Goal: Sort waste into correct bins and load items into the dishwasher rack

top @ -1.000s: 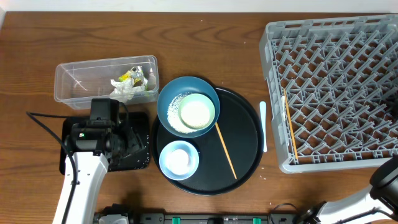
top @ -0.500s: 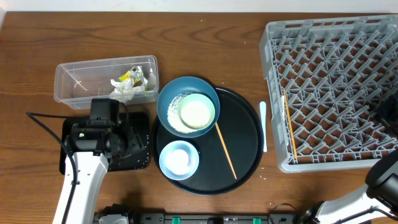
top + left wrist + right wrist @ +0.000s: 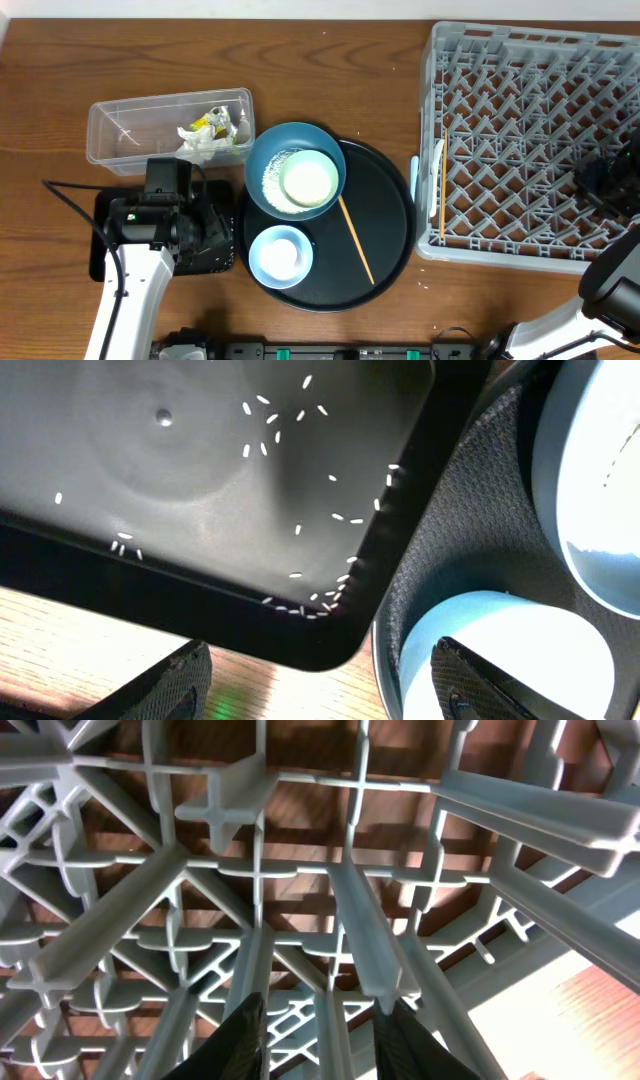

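Note:
The grey dishwasher rack (image 3: 530, 140) fills the right side, with one wooden chopstick (image 3: 440, 195) lying along its left edge. My right gripper (image 3: 597, 187) (image 3: 325, 1035) is down inside the rack, part open around one of its upright grey bars. A second chopstick (image 3: 355, 240) lies on the round black tray. The dark blue bowl (image 3: 262, 160) holds rice grains and the pale green bowl (image 3: 308, 182). The light blue bowl (image 3: 280, 255) (image 3: 500, 635) has a white cup inside. My left gripper (image 3: 222, 250) (image 3: 320, 665) hangs open over the flat black tray (image 3: 200, 510), where rice grains (image 3: 320, 600) are scattered.
The clear tub (image 3: 130, 140) at the back left holds crumpled napkins (image 3: 200, 145) and a yellow-green wrapper (image 3: 212, 122). A white spoon (image 3: 415, 180) lies squeezed between the round black tray (image 3: 390, 215) and the rack's left wall.
The rack has slid left toward the round tray with my right gripper in it, closing the gap at the spoon. The round tray and bowls shifted slightly left. My left gripper stayed put.

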`<state>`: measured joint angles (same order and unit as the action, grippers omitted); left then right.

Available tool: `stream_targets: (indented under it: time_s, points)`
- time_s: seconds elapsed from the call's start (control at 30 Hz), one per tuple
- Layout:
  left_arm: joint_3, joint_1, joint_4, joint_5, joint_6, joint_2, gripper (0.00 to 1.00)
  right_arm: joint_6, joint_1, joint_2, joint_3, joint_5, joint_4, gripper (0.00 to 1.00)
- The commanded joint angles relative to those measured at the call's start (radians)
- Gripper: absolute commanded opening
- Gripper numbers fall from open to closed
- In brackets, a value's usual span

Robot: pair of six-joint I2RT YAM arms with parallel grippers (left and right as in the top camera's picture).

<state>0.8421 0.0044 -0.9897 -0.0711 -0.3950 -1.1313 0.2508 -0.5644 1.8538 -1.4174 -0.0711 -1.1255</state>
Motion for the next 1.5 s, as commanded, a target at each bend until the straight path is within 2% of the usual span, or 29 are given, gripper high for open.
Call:
stream_targets:
  time_s: [0.0,0.17,0.37,0.57,0.6,0.67,0.7,0.83,1.0,1.47]
  points:
    - [0.018,-0.001,-0.005,0.012,0.002,0.002,0.72,-0.021,0.019,-0.016,0.01,0.051,-0.006,0.32]
    - [0.018,-0.001,-0.005,0.012,0.002,0.002,0.72,-0.032,0.019,-0.017,-0.034,0.045,-0.017,0.32]
    - [0.018,-0.001,-0.005,0.012,0.002,0.002,0.72,-0.051,-0.003,-0.036,-0.166,0.018,-0.051,0.33]
    - [0.018,-0.001,-0.004,0.012,0.002,0.002,0.72,-0.102,-0.045,-0.048,-0.201,-0.013,0.017,0.32]
    - [0.018,-0.001,-0.004,0.012,0.002,0.002,0.72,-0.107,-0.048,-0.042,-0.196,-0.036,0.026,0.34]
    - [0.018,-0.001,-0.004,0.012,0.002,0.002,0.72,-0.106,-0.06,-0.03,-0.185,-0.088,0.047,0.57]
    - [0.018,-0.001,-0.004,0.012,0.002,0.002,0.72,-0.106,-0.066,-0.026,-0.182,-0.101,0.053,0.63]
    - [0.018,-0.001,-0.005,0.012,0.002,0.002,0.72,-0.062,-0.101,-0.022,-0.179,-0.112,0.077,0.65]
    - [0.018,-0.001,-0.004,0.012,0.002,0.002,0.72,-0.018,-0.142,-0.022,-0.176,-0.113,0.12,0.74]
    - [0.018,-0.001,-0.004,0.011,0.002,0.002,0.72,0.026,-0.181,-0.021,-0.059,-0.111,0.294,0.79]
